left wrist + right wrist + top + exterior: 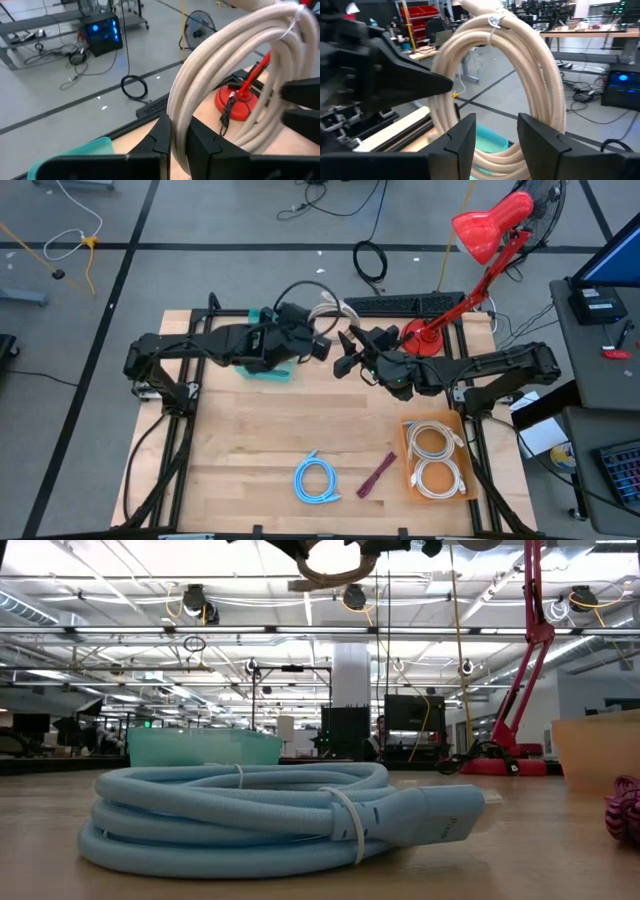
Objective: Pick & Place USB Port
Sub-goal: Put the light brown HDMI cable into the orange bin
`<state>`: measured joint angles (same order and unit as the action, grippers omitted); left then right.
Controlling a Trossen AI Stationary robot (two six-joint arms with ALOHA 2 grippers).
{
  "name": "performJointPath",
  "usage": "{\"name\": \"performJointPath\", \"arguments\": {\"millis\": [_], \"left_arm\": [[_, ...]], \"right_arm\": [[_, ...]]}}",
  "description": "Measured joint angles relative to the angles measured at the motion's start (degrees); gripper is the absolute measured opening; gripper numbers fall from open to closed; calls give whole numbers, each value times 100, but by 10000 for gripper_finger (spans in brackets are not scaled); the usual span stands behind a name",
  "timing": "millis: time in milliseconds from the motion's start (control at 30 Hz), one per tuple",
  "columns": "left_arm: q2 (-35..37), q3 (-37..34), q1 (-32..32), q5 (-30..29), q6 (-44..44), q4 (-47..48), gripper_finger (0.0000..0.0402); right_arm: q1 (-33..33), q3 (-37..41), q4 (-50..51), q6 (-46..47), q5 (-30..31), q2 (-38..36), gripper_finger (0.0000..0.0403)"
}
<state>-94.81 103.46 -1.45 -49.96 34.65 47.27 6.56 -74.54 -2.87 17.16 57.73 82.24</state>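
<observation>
A beige USB cable coil [325, 308], tied with zip ties, is held in the air between the two arms above the table's far middle; in the low view the coil [330, 575] shows at the top edge. My left gripper [318, 345] [179, 135] is shut on it. My right gripper [347, 352] [496, 135] is open, facing the coil [540, 75] from the table's right, with its fingers on either side of the coil's lower part. I cannot tell whether it touches. A teal tray [262, 370] lies under the left arm. My left gripper pinches the coil's bundled strands [181, 107] between its two fingers, several strands together, on one side of the ring. It comes roughly level from the table's left. The coil stands upright as a ring, lifted clear of the table.
A blue cable coil [315, 478] [250, 815] and a magenta cable [377, 475] lie near the table's near edge. An orange tray [403, 450] at the near right holds two white coils. A red lamp's base [425, 338] stands at the far right, behind the right gripper.
</observation>
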Motion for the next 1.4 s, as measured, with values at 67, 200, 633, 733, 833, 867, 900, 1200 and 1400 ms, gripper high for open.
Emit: {"name": "performJointPath", "arguments": {"millis": [67,200,633,733,833,867,900,1200,1400], "left_arm": [[31,0,-80,-95,-2,59,28],[134,-4,-233,-322,0,276,28],[276,-4,-486,-732,339,764,28],[278,-4,-447,-761,340,876,28],[280,-4,-442,-818,315,885,28],[280,-4,-444,-837,313,908,28],[280,-2,-444,-850,314,946,27],[285,0,-442,-1007,449,1382,22],[285,0,-516,-995,183,983,22]], "right_arm": [[58,0,-30,-2,-28,0,131],[70,-2,13,-146,-6,0,121],[64,-7,-42,-488,-227,-26,52],[49,-4,-33,-476,-516,-26,47],[58,-4,-47,-450,-640,-26,54],[58,-4,-51,-440,-655,-27,58],[60,-4,-50,-428,-666,-26,63],[134,-2,-47,9,-667,-26,120],[124,-2,-54,84,-683,-26,150]]}}
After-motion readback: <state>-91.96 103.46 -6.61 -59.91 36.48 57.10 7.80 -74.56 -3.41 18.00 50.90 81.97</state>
